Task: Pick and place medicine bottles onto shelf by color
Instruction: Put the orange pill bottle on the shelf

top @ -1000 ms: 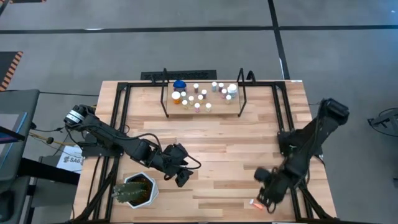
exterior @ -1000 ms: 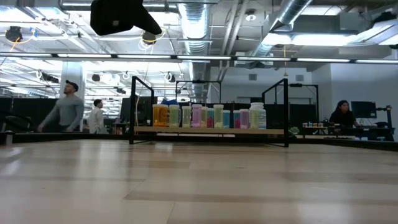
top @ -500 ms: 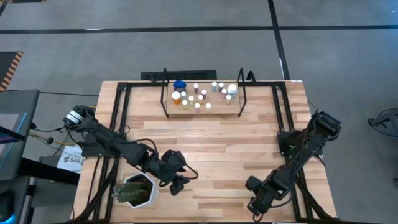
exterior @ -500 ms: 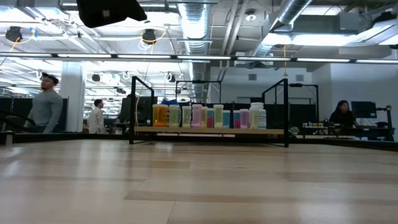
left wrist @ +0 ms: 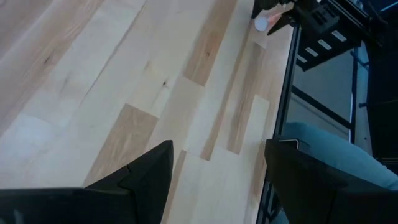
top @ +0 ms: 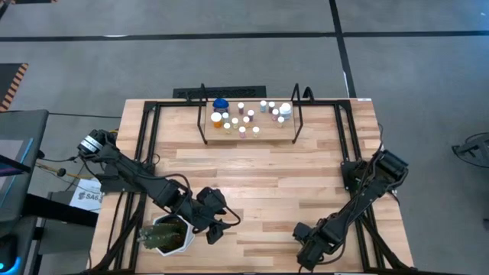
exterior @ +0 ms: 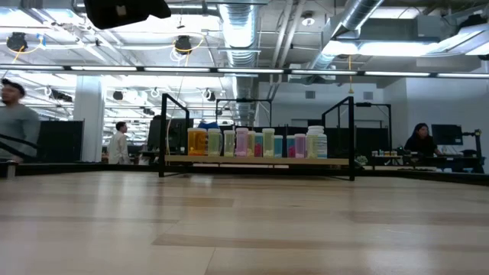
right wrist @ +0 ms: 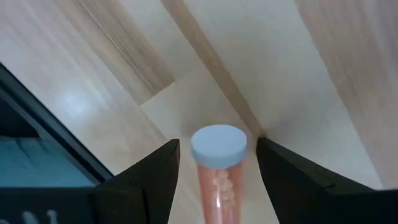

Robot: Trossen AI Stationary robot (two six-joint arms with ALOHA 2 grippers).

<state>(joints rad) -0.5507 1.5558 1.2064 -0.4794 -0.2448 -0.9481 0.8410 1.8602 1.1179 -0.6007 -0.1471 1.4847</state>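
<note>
An orange medicine bottle (right wrist: 217, 180) with a white cap lies between the fingers of my open right gripper (right wrist: 217, 146), near the table's near right edge (top: 306, 256). There is a gap on each side of it. In the high view the gripper hides the bottle. The same cap also shows far off in the left wrist view (left wrist: 261, 23). My left gripper (top: 216, 229) is open and empty over bare table (left wrist: 217, 149), just right of the plant pot. The shelf (top: 248, 134) stands at the far middle and bears several bottles (exterior: 256, 143).
A green spiky plant in a white pot (top: 164, 233) stands at the near left, next to my left gripper. Black frame rails (top: 145, 153) run along both table sides. People show in the room behind the table (exterior: 118, 141).
My right gripper has gone toward the table's near edge and left, coming over the orange bottle that lay beside it. The bottle has stayed in place. My left gripper has drifted toward the near edge and the plant pot.
</note>
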